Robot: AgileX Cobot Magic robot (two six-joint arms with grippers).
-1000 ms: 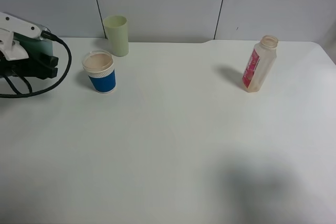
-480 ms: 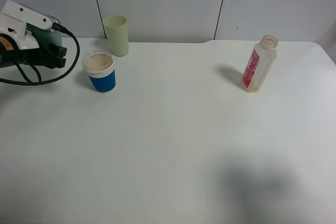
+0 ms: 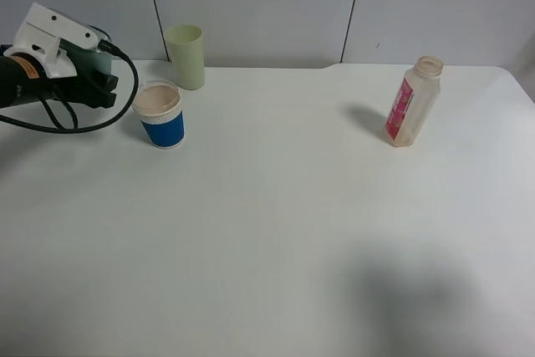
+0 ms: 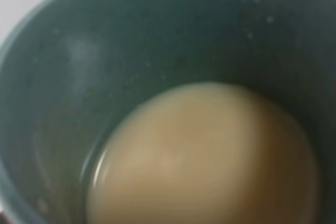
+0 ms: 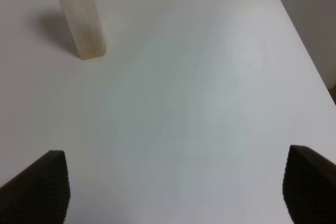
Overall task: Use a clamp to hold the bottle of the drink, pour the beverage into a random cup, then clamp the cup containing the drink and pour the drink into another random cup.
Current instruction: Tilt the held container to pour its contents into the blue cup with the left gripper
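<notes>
My left clamp (image 3: pixel 97 89) hovers at the far left of the table, just left of the blue paper cup (image 3: pixel 160 114), and is shut on the teal cup (image 3: pixel 101 62), which it mostly hides. The left wrist view looks straight into that cup (image 4: pixel 52 77): a dark green inside with beige beverage (image 4: pixel 210 156) pooled in it. The bottle (image 3: pixel 412 102) stands upright and capless at the far right, and its lower part shows in the right wrist view (image 5: pixel 79 14). My right clamp (image 5: pixel 173 190) is open over bare table, well short of the bottle.
A pale yellow-green tumbler (image 3: pixel 185 56) stands at the back, just behind the blue paper cup. A black cable (image 3: pixel 75 127) loops under the left clamp. The table's right edge (image 5: pixel 304 51) runs well away from the bottle.
The left clamp with the teal cup has moved right, closer to the blue paper cup. The bottle and the other cups have not moved.
</notes>
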